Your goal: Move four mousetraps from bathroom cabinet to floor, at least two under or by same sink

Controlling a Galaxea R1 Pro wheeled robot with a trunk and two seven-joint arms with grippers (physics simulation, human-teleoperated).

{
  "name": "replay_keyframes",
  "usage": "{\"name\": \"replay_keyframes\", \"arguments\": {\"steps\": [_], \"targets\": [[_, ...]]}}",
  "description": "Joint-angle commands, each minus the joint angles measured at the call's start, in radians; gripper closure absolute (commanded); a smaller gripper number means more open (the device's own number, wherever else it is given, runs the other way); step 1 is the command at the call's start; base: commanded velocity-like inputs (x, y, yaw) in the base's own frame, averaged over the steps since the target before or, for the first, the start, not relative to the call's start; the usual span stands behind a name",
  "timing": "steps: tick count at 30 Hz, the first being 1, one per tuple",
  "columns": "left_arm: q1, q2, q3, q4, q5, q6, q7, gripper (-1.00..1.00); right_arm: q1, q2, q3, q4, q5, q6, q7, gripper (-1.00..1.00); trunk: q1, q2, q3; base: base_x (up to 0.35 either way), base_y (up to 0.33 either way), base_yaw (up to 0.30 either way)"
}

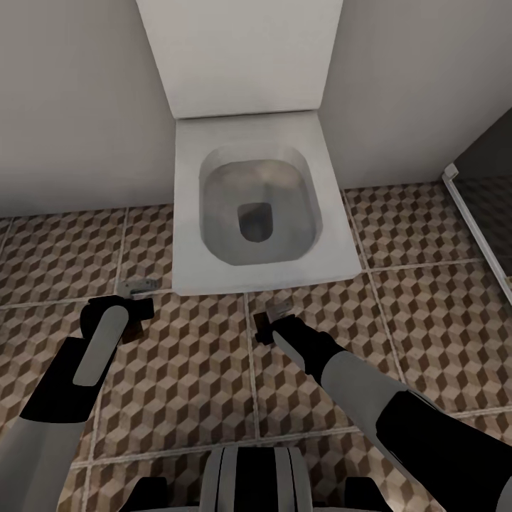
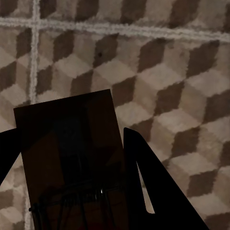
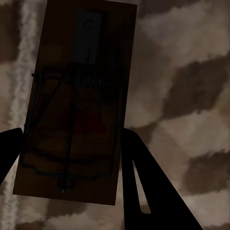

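Observation:
Both of my grippers hang low over the bathroom floor in front of a toilet. My left gripper is shut on a mousetrap, a dark flat board with a wire spring, held between its fingers above the cube-pattern tiles. The right gripper is shut on another mousetrap, whose wire bar and plate face the camera, with one finger on each side of it. A dark edge of that mousetrap shows in the head view. The cabinet is out of view.
A white toilet with its lid up stands against the pale wall, straight ahead of both grippers. The dark glass shower enclosure with a white frame borders the right side. Open tiles lie on either side of the arms.

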Motion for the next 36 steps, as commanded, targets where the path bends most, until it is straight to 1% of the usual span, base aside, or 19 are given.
{"name": "replay_keyframes", "arguments": {"steps": [1,10,11,31,36], "targets": [[-0.001,0.001,-0.002,-0.001,0.006,0.005,0.01,1.0,-0.001,0.0,0.006,0.0,-0.014,0.002,-0.009,1.0,0.0,0.0,-0.001,0.0,0.0,0.0],[-0.001,0.001,-0.002,-0.001,0.006,0.005,0.01,1.0,-0.001,0.0,0.006,0.0,-0.014,0.001,-0.009,1.0,0.0,0.0,-0.001,0.0,0.0,0.0],[-0.001,0.001,-0.002,-0.001,0.006,0.005,0.01,1.0,-0.001,0.0,0.006,0.0,-0.014,0.001,-0.009,-1.0,0.0,0.0,-0.001,0.0,0.0,0.0],[-0.001,-0.001,-0.002,-0.001,0.006,0.005,0.01,1.0,-0.001,0.0,0.006,0.001,-0.015,0.001,-0.009,-1.0,0.0,0.0,-0.001,-0.001,0.0,0.0],[-0.001,-0.001,-0.002,-0.001,0.005,0.005,0.01,1.0,-0.001,0.0,0.006,0.001,-0.015,0.001,-0.009,-1.0,0.0,0.0,-0.001,-0.121,0.0,0.0]]}}
